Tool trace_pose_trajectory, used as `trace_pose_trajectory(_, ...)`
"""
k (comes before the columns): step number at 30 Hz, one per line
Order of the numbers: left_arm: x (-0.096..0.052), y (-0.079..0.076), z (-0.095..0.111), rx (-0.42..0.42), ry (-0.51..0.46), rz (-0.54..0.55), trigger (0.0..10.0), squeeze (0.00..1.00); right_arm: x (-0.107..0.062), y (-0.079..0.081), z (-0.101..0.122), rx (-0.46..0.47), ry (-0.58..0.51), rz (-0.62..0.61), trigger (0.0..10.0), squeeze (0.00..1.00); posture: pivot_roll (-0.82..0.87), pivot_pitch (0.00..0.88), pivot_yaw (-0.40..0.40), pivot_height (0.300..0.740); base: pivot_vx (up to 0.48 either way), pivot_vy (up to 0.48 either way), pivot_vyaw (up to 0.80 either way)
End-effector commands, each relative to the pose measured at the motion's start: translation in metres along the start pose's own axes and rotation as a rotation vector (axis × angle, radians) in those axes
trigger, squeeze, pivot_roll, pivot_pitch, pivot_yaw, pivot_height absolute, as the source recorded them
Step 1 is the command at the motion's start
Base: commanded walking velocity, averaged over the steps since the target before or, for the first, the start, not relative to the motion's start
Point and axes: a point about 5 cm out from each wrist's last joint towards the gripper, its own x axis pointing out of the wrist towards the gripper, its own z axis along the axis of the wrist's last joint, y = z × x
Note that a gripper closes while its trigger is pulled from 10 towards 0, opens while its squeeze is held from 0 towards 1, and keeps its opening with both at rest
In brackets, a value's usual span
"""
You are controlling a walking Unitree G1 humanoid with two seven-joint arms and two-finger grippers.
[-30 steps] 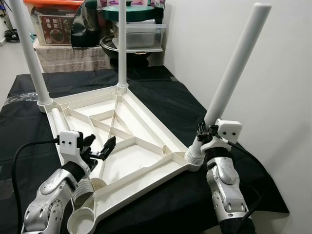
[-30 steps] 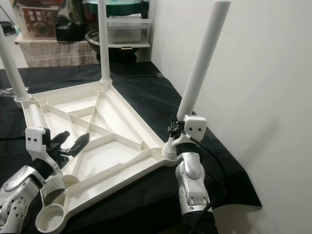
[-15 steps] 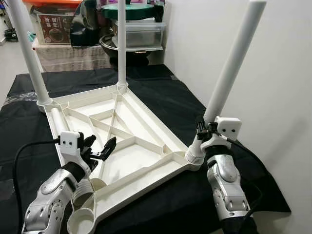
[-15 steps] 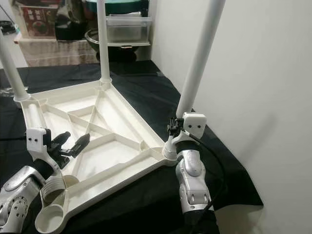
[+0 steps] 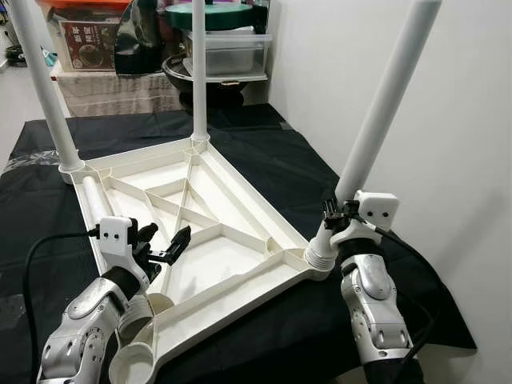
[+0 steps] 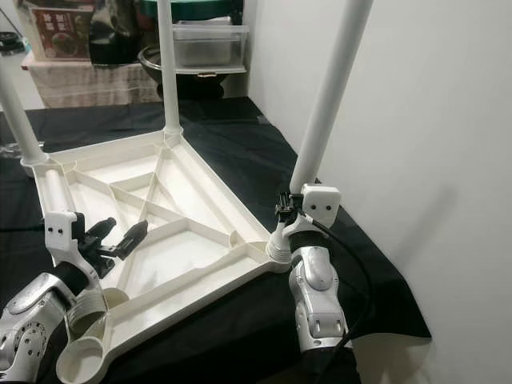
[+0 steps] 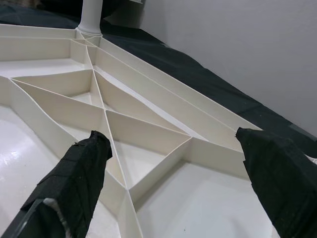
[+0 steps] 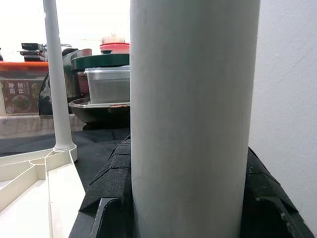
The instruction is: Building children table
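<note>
A white plastic table top point(image 5: 232, 212) lies upside down on a black cloth, ribs facing up. Two white legs stand in its far corner sockets, one at the far left point(image 5: 48, 88) and one at the back point(image 5: 199, 72). My right gripper point(image 5: 340, 214) is shut on a third leg point(image 5: 380, 104) just above its socket at the near right corner; this leg point(image 8: 193, 119) leans slightly right. A loose leg point(image 5: 92, 200) lies inside the top along its left edge. The left gripper point(image 5: 164, 242) hovers open over the ribs point(image 7: 148, 129) near the front left corner, beside an empty socket point(image 5: 132, 364).
The black cloth point(image 5: 264, 152) covers the work table, whose right edge runs close to a white wall point(image 5: 448, 120). Behind the table stand a clear storage box point(image 5: 232, 56), dark pots and a printed carton point(image 5: 84, 36).
The leg in my right gripper now stands a little more upright than a second ago. The left gripper has stayed open in the same spot.
</note>
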Motion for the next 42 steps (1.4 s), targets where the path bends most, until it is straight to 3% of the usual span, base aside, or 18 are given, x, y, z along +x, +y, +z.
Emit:
trace_pose_trajectory(1,0.0,-0.001,-0.002,0.005,0.002,-0.008,10.0,0.0,-0.008,-0.01,-0.008,0.009,0.041,-0.038,10.0,0.0,-0.02,0.0,-0.074,0.74,0.0,0.0,0.0)
trace_pose_trajectory(41,0.003,0.001,0.0,0.011,0.002,-0.02,10.0,0.0,-0.01,0.002,0.014,-0.006,-0.098,0.017,10.0,0.0,-0.02,0.0,-0.063,0.74,0.0,0.0,0.0)
trace_pose_trajectory(42,0.003,0.001,0.0,0.01,0.002,-0.02,10.0,0.0,-0.01,0.002,0.015,-0.003,-0.105,0.018,10.0,0.12,-0.02,0.0,-0.062,0.74,0.0,0.0,0.0)
